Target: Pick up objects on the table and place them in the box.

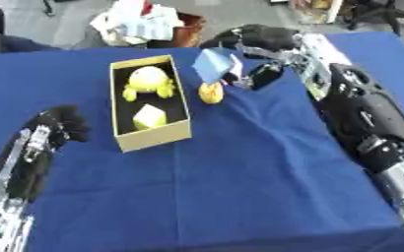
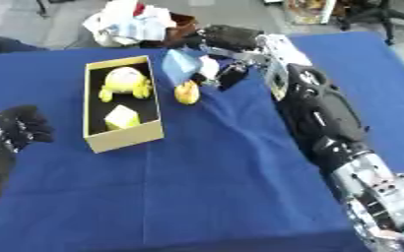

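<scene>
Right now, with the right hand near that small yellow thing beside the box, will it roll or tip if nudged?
The yellow thing looks rounded, so it may roll or topple on the blue cloth. It seems small and probably light. It stands close to the box wall, which could stop it going left.

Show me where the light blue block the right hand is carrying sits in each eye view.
Left eye view: the blue block is top centre, right of the box, above the small orange toy.
Right eye view: it is upper left of centre, same neighbours.
Shared landmark: the yellow plush toy in the box.
</scene>
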Robot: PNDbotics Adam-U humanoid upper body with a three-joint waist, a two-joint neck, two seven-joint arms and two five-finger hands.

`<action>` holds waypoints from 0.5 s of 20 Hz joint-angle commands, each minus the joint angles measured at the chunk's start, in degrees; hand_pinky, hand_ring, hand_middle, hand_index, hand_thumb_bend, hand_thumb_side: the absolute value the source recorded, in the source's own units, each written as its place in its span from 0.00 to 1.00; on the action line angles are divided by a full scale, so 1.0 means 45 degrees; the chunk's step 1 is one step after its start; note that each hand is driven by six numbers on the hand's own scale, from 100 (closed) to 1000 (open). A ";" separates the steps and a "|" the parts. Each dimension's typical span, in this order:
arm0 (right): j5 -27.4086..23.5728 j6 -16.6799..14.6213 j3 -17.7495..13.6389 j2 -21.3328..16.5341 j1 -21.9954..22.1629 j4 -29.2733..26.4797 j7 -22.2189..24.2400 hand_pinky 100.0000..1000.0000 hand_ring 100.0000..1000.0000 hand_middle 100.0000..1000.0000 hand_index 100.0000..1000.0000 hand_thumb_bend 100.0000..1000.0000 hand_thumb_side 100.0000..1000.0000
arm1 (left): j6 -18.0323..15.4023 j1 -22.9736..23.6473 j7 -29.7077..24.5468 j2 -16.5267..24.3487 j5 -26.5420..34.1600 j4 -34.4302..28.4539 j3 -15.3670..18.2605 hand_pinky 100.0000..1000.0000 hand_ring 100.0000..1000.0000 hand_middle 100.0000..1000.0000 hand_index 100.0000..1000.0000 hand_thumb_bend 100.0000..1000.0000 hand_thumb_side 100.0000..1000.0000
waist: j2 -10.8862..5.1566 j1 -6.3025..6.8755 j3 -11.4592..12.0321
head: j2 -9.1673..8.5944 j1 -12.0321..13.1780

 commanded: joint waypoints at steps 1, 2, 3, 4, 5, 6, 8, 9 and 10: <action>-0.0032 -0.0277 -0.0355 0.0503 -0.0500 -0.0059 0.0779 0.72 0.67 0.43 0.97 0.00 0.00 | -0.0013 -0.0191 -0.0090 0.0203 0.0044 -0.0271 -0.0072 0.59 0.61 0.59 0.76 0.00 0.77 | -0.0102 0.0023 0.0079 | 0.0061 -0.0203; 0.0087 -0.0277 -0.0466 0.0709 -0.0528 0.0046 0.0888 0.73 0.67 0.43 0.97 0.00 0.00 | -0.0011 -0.0221 -0.0115 0.0201 0.0053 -0.0275 -0.0100 0.59 0.61 0.59 0.76 0.00 0.77 | -0.0087 0.0026 0.0138 | 0.0061 -0.0278; 0.0235 -0.0277 -0.0579 0.0886 -0.0547 0.0149 0.0977 0.73 0.67 0.43 0.97 0.00 0.01 | -0.0009 -0.0249 -0.0139 0.0199 0.0062 -0.0277 -0.0122 0.59 0.61 0.59 0.76 0.00 0.77 | -0.0072 0.0031 0.0185 | 0.0061 -0.0332; 0.0414 -0.0277 -0.0683 0.1081 -0.0544 0.0267 0.1061 0.73 0.67 0.44 0.97 0.00 0.01 | -0.0010 -0.0287 -0.0164 0.0196 0.0071 -0.0283 -0.0146 0.59 0.61 0.59 0.76 0.00 0.77 | -0.0052 0.0041 0.0250 | 0.0056 -0.0404; 0.0614 -0.0277 -0.0785 0.1255 -0.0531 0.0377 0.1128 0.73 0.68 0.44 0.98 0.00 0.01 | -0.0010 -0.0322 -0.0185 0.0190 0.0081 -0.0289 -0.0165 0.59 0.61 0.59 0.76 0.00 0.77 | -0.0036 0.0049 0.0306 | 0.0051 -0.0473; 0.0861 -0.0277 -0.0859 0.1420 -0.0508 0.0476 0.1202 0.73 0.68 0.46 0.98 0.00 0.02 | -0.0012 -0.0357 -0.0204 0.0184 0.0094 -0.0296 -0.0181 0.59 0.61 0.59 0.76 0.00 0.77 | -0.0021 0.0056 0.0367 | 0.0040 -0.0550; 0.1589 -0.0277 -0.0935 0.1719 -0.0447 0.0620 0.1391 0.74 0.71 0.50 0.99 0.00 0.04 | -0.0006 -0.0416 -0.0235 0.0177 0.0117 -0.0301 -0.0208 0.59 0.61 0.59 0.76 0.00 0.77 | 0.0012 0.0063 0.0484 | -0.0001 -0.0697; 0.1968 -0.0277 -0.0979 0.1857 -0.0397 0.0686 0.1438 0.74 0.72 0.53 0.99 0.00 0.05 | 0.0000 -0.0438 -0.0248 0.0172 0.0127 -0.0301 -0.0220 0.59 0.61 0.59 0.76 0.00 0.77 | 0.0024 0.0066 0.0523 | -0.0013 -0.0745; 0.2341 -0.0277 -0.1001 0.1983 -0.0335 0.0776 0.1501 0.75 0.74 0.57 1.00 0.00 0.06 | 0.0002 -0.0458 -0.0261 0.0165 0.0136 -0.0304 -0.0230 0.59 0.61 0.59 0.76 0.00 0.77 | 0.0034 0.0070 0.0555 | -0.0019 -0.0775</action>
